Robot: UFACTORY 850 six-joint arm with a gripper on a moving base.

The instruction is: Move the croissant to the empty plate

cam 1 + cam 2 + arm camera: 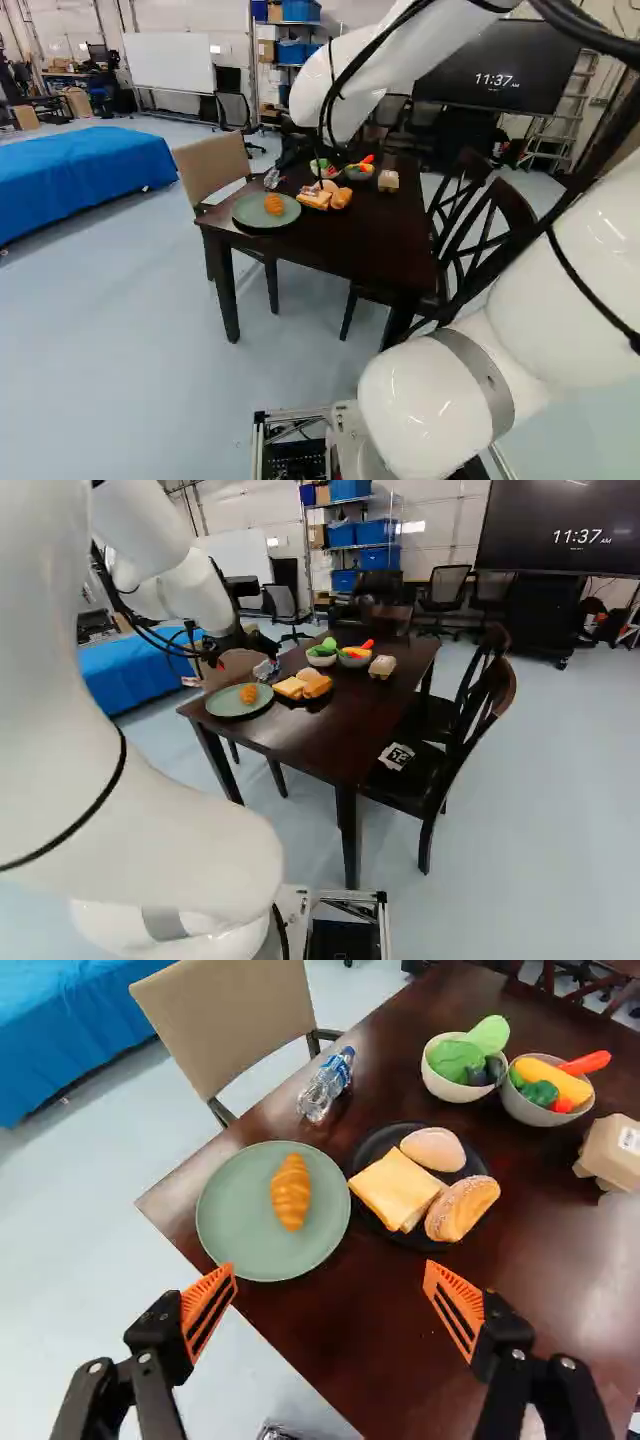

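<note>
gripper: it stood wide, with nothing between its orange-padded fingers, above the near side of the plate.
croissant: it lay alone on the green plate, apart from the rim, so the move looked done; backing off seemed the likely next step.
risk at the croissant: a needless second grasp could have rolled or squashed it, or dragged it off the plate, if the croissant's place was misjudged.
risk at the green plate: it sat near the corner of the dark wood table; a low sideways sweep, with the fingers so far apart, could have caught its rim and tipped it over the edge.
black plate: just beside the green one, it bore a sandwich, a bun and a roll; a finger drifting that way could have knocked them.
water bottle: it lay on its side beyond the green plate, apt to roll if brushed.
farther items: two bowls of toy vegetables, one light and one grayish, and a small carton stood past the bread.
tan chair: its back rose by the bottle's side of the table, and a low retreat there could have bumped it.
</note>
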